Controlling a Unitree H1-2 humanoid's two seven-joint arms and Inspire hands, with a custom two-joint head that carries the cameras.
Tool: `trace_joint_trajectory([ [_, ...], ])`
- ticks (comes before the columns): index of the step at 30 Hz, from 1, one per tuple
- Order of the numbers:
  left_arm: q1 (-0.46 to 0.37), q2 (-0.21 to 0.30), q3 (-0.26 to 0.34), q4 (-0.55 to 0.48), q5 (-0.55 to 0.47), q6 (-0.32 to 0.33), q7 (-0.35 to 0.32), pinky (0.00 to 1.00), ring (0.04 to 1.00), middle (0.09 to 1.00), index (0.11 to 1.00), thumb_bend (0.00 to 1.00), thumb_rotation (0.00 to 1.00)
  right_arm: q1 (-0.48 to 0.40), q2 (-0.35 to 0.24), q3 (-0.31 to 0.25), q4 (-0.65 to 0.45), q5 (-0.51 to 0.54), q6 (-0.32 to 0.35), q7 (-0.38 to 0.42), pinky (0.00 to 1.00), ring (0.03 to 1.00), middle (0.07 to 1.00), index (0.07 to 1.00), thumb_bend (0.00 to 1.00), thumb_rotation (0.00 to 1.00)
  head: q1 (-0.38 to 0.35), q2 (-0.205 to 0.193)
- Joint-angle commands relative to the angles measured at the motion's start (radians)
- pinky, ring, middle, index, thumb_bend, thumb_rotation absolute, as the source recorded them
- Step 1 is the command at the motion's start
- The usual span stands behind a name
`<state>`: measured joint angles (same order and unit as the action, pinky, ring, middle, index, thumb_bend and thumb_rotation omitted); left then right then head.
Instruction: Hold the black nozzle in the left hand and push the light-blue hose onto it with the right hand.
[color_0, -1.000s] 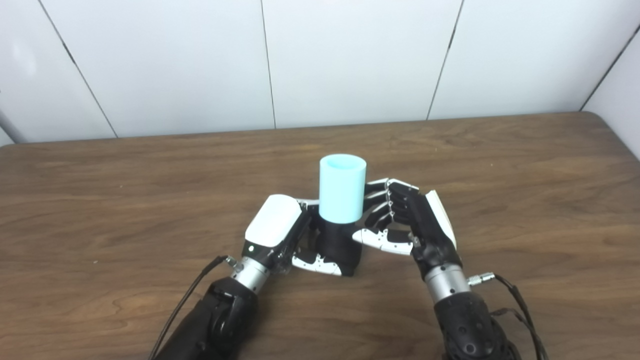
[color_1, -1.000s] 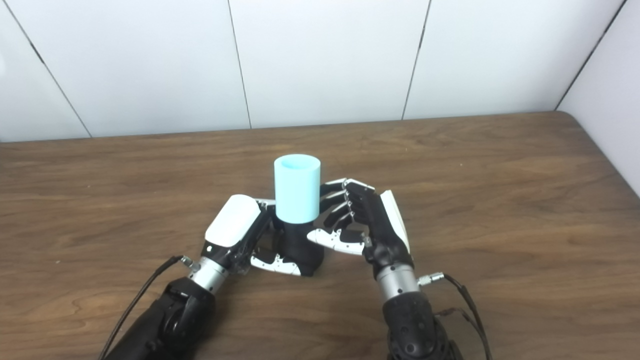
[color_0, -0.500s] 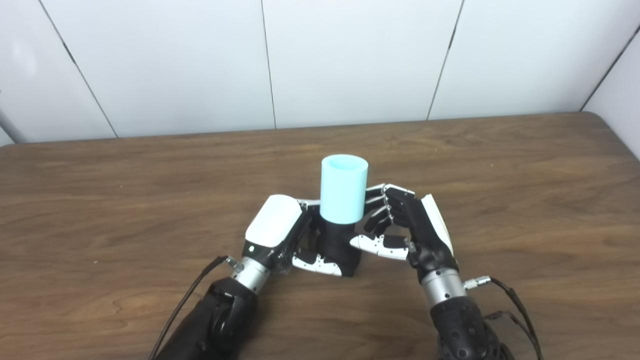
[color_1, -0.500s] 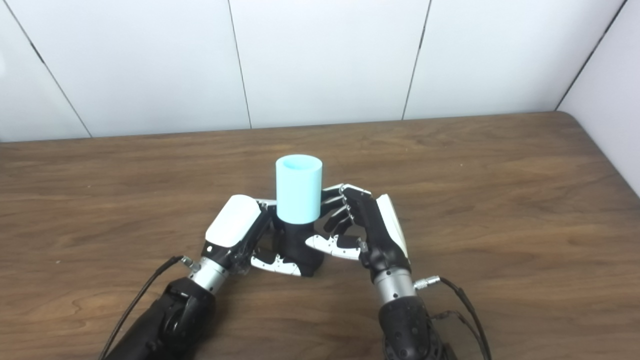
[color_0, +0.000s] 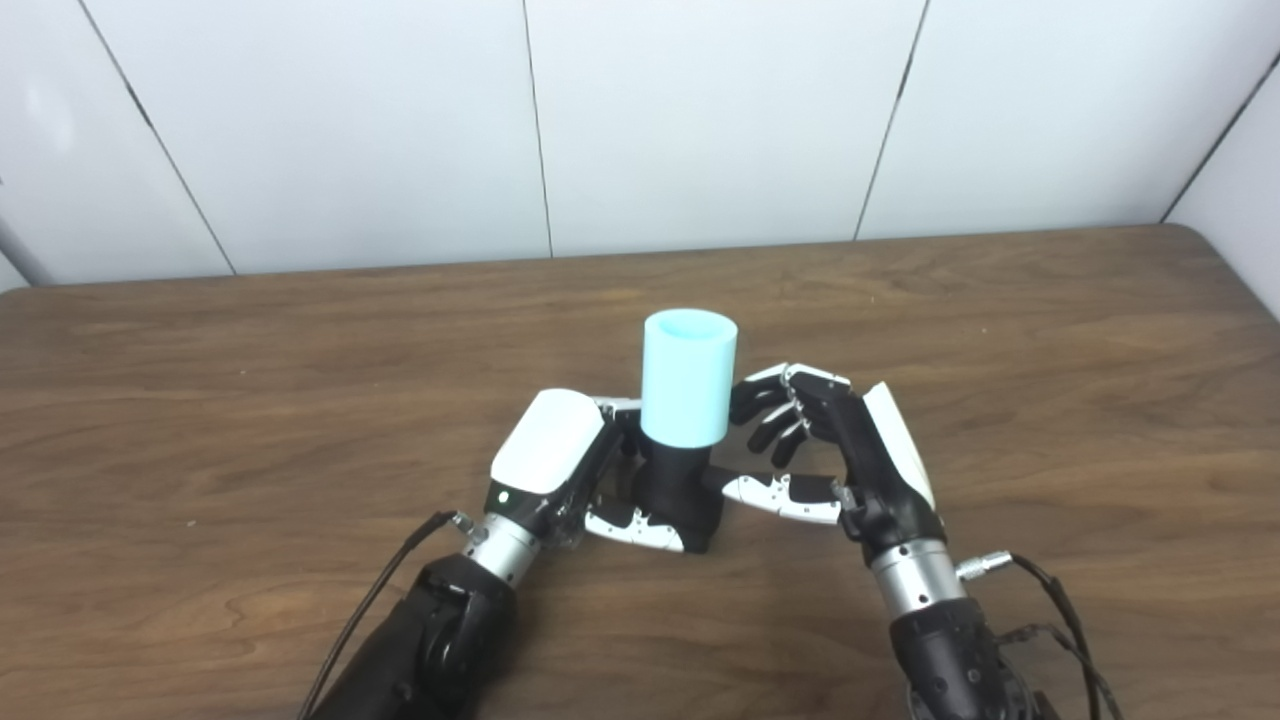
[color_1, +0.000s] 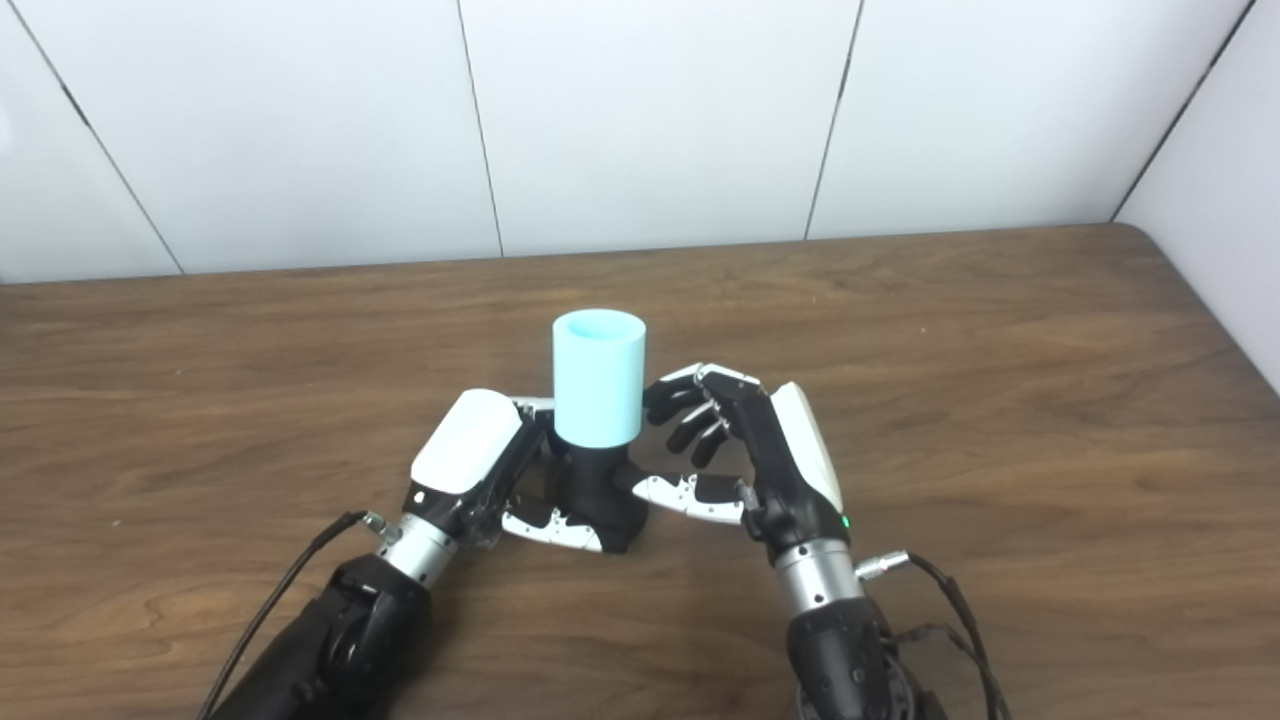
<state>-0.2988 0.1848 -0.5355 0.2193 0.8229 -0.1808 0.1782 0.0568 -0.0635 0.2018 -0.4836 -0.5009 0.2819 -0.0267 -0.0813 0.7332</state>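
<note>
Brown table (color_0: 200, 420) carries our work. At its near middle our left robot hand (color_0: 560, 465) grips the nozzle (color_0: 675, 495); the right robot hand (color_0: 840, 450), at 3 o'clock, is loose, holding nothing. The hose (color_0: 688, 378) caps the nozzle; next we judge seating.

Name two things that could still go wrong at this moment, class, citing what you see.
1. The right hand has its fingers apart beside the light-blue hose, not gripping it; the upright hose may tip if seated shallowly.
2. Only the left hand steadies the black nozzle; if that grip slips, the stack could topple on the table.
</note>
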Motion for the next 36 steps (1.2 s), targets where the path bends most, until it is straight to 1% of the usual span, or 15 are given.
trace_joint_trajectory([
  [1, 0.133, 0.005, -0.045, 0.101, 0.016, 0.028, -0.044, 0.34, 0.446, 0.449, 0.507, 0.47, 0.00, -0.015, -0.004, -0.003, -0.030, -0.014, -0.002, 0.018, 0.60, 0.714, 0.752, 0.725, 0.90, 0.09, -0.001, 0.000],
  [4, 0.133, 0.005, -0.046, 0.099, 0.016, 0.032, -0.048, 0.34, 0.450, 0.449, 0.506, 0.48, 0.00, -0.021, -0.017, -0.005, -0.033, -0.041, 0.012, 0.040, 0.64, 0.742, 0.771, 0.747, 0.94, 0.14, -0.002, -0.001],
  [9, 0.131, 0.006, -0.047, 0.101, 0.015, 0.032, -0.052, 0.34, 0.443, 0.444, 0.508, 0.47, 0.00, -0.033, -0.030, -0.015, -0.042, -0.058, 0.038, 0.077, 0.64, 0.742, 0.772, 0.767, 0.96, 0.19, -0.003, -0.002],
  [11, 0.131, 0.006, -0.046, 0.104, 0.012, 0.028, -0.047, 0.35, 0.451, 0.457, 0.502, 0.48, 0.00, -0.040, -0.046, -0.014, -0.050, -0.075, 0.048, 0.098, 0.66, 0.768, 0.791, 0.781, 0.94, 0.27, -0.004, -0.003],
  [14, 0.131, 0.005, -0.044, 0.105, 0.010, 0.028, -0.047, 0.34, 0.446, 0.451, 0.505, 0.48, 0.00, -0.050, -0.062, -0.018, -0.062, -0.092, 0.059, 0.125, 0.70, 0.812, 0.829, 0.804, 0.85, 0.38, -0.004, -0.003],
  [18, 0.130, 0.004, -0.045, 0.108, 0.012, 0.027, -0.044, 0.34, 0.438, 0.443, 0.510, 0.47, 0.00, -0.070, -0.082, -0.023, -0.069, -0.121, 0.051, 0.139, 0.73, 0.846, 0.867, 0.836, 0.75, 0.59, -0.005, -0.004],
  [19, 0.130, 0.004, -0.046, 0.108, 0.013, 0.028, -0.045, 0.34, 0.437, 0.442, 0.511, 0.47, 0.00, -0.076, -0.086, -0.025, -0.067, -0.132, 0.042, 0.134, 0.73, 0.846, 0.867, 0.837, 0.74, 0.59, -0.005, -0.004],
  [21, 0.129, 0.004, -0.047, 0.109, 0.014, 0.030, -0.046, 0.34, 0.432, 0.440, 0.512, 0.47, 0.00, -0.088, -0.089, -0.032, -0.067, -0.141, 0.031, 0.128, 0.73, 0.828, 0.861, 0.837, 0.73, 0.65, -0.005, -0.004],
  [22, 0.129, 0.004, -0.047, 0.110, 0.015, 0.030, -0.046, 0.34, 0.438, 0.443, 0.509, 0.47, 0.00, -0.096, -0.089, -0.036, -0.068, -0.139, 0.028, 0.127, 0.72, 0.820, 0.862, 0.841, 0.72, 0.66, -0.005, -0.004],
  [25, 0.129, 0.004, -0.047, 0.113, 0.012, 0.027, -0.045, 0.35, 0.453, 0.455, 0.501, 0.48, 0.00, -0.122, -0.087, -0.050, -0.069, -0.123, 0.019, 0.125, 0.71, 0.816, 0.867, 0.848, 0.70, 0.65, -0.006, -0.005],
  [28, 0.128, 0.005, -0.049, 0.112, 0.017, 0.029, -0.045, 0.35, 0.448, 0.451, 0.501, 0.48, 0.00, -0.145, -0.089, -0.057, -0.071, -0.123, 0.022, 0.131, 0.65, 0.792, 0.872, 0.857, 0.70, 0.67, -0.006, -0.006],
  [31, 0.130, 0.005, -0.049, 0.106, 0.015, 0.034, -0.051, 0.34, 0.445, 0.452, 0.501, 0.48, 0.00, -0.170, -0.092, -0.062, -0.066, -0.130, 0.013, 0.125, 0.61, 0.767, 0.868, 0.858, 0.69, 0.70, -0.004, -0.006],
  [33, 0.130, 0.005, -0.047, 0.105, 0.009, 0.034, -0.056, 0.34, 0.445, 0.453, 0.503, 0.48, 0.00, -0.189, -0.097, -0.066, -0.070, -0.124, 0.020, 0.136, 0.64, 0.789, 0.874, 0.863, 0.70, 0.72, -0.004, -0.006],
  [35, 0.130, 0.004, -0.046, 0.107, 0.005, 0.032, -0.057, 0.34, 0.444, 0.453, 0.505, 0.47, 0.00, -0.204, -0.109, -0.067, -0.078, -0.119, 0.021, 0.152, 0.60, 0.795, 0.887, 0.873, 0.71, 0.74, -0.005, -0.005],
  [36, 0.130, 0.004, -0.046, 0.106, 0.005, 0.034, -0.059, 0.34, 0.444, 0.452, 0.506, 0.47, 0.00, -0.211, -0.116, -0.067, -0.085, -0.119, 0.022, 0.161, 0.63, 0.811, 0.891, 0.879, 0.71, 0.74, -0.005, -0.006],
])
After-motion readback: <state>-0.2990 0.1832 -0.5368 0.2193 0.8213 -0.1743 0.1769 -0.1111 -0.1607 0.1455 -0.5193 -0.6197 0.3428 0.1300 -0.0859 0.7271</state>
